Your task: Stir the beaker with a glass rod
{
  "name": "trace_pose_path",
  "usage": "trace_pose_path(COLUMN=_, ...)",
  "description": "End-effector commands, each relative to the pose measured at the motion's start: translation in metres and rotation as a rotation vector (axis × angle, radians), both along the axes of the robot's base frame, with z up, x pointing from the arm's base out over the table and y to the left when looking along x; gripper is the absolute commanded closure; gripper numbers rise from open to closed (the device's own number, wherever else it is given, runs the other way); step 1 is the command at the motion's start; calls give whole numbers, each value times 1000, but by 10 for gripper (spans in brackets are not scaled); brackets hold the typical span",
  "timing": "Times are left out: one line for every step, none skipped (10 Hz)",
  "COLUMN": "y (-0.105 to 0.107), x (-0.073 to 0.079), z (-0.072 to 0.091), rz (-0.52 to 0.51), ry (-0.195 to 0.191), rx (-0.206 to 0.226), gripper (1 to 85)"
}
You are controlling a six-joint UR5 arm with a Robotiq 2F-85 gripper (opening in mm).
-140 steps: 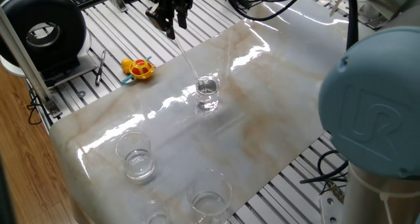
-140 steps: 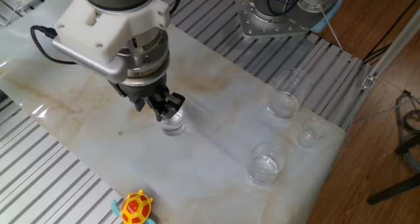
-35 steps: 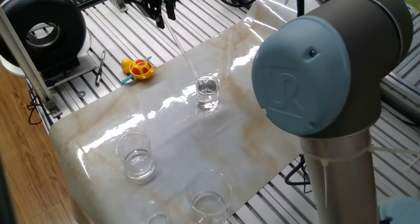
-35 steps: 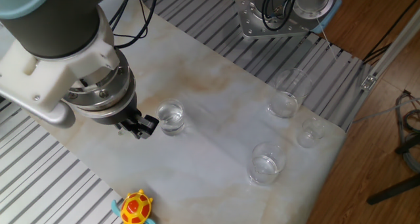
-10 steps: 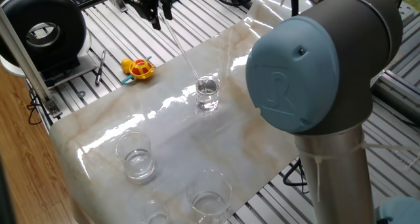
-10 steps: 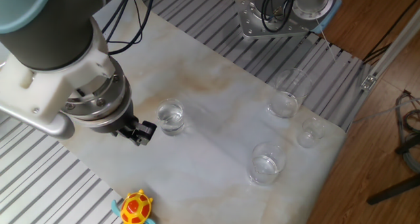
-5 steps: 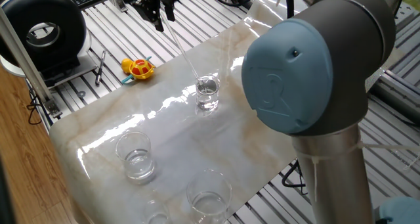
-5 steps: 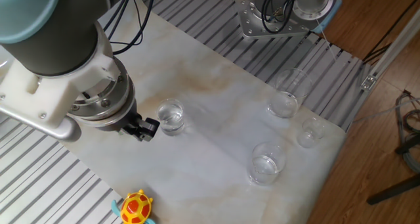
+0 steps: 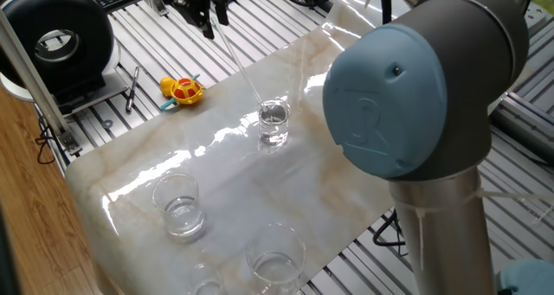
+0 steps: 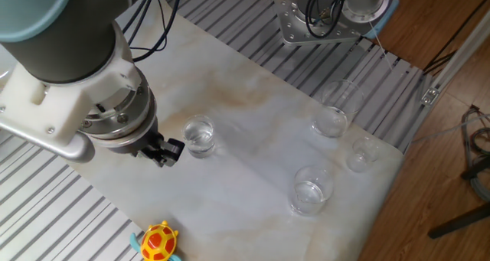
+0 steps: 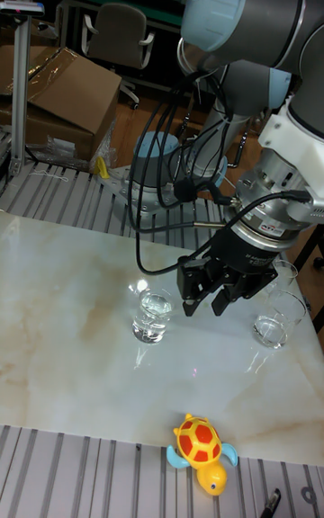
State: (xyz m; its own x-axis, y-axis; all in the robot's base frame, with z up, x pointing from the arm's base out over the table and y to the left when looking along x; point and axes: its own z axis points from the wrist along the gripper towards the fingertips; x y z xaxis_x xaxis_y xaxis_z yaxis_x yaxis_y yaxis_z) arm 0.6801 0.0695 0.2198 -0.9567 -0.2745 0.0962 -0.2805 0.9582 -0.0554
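The beaker (image 9: 273, 123) is a small clear glass with liquid, standing on the marble table (image 9: 346, 182); it also shows in the other fixed view (image 10: 200, 135) and the tall view (image 11: 152, 314). The glass rod (image 9: 239, 65) slants from my gripper (image 9: 208, 28) down into the beaker's mouth. My gripper is half open at the rod's upper end, up and to the left of the beaker. In the other fixed view my gripper (image 10: 165, 153) sits just left of the beaker, and in the tall view my gripper (image 11: 212, 304) hangs just right of it. The rod is too faint to see there.
Two wider glass beakers (image 9: 177, 205) (image 9: 275, 257) stand near the table's front edge, with a tiny glass (image 10: 364, 152) beside them. A yellow and red toy turtle (image 9: 183, 89) lies at the table's left edge. The arm's blue-capped joint (image 9: 407, 87) blocks the right side.
My gripper has shifted a little to the left, away from the beaker, with the rod's lower end staying in the beaker. The arm's big joint moved far to the left.
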Motion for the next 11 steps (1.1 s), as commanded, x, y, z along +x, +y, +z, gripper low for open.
trace_pose_path(y=12, x=13, z=0, rz=4, ry=-53, rx=47, gripper=413)
trace_pose_path(y=15, x=21, z=0, rz=8, ry=-82, rx=61, gripper=403)
trace_pose_path(y=17, x=31, z=0, rz=7, ry=-120, rx=68, gripper=393)
trace_pose_path(y=10, x=39, z=1, rz=10, ry=-151, rx=41, gripper=390)
trace_pose_path(y=10, x=31, z=0, rz=9, ry=-122, rx=41, gripper=390)
trace_pose_path(y=10, x=26, z=0, rz=3, ry=-103, rx=42, gripper=390)
trace_pose_path(y=8, x=23, z=0, rz=7, ry=-89, rx=32, gripper=390)
trace_pose_path(y=11, x=22, z=1, rz=-1, ry=-71, rx=36, gripper=390)
trace_pose_path(y=12, x=25, z=1, rz=1, ry=-68, rx=33, gripper=390)
trace_pose_path(y=13, x=29, z=1, rz=2, ry=-62, rx=25, gripper=390)
trace_pose_path(y=15, x=32, z=1, rz=1, ry=-56, rx=22, gripper=390)
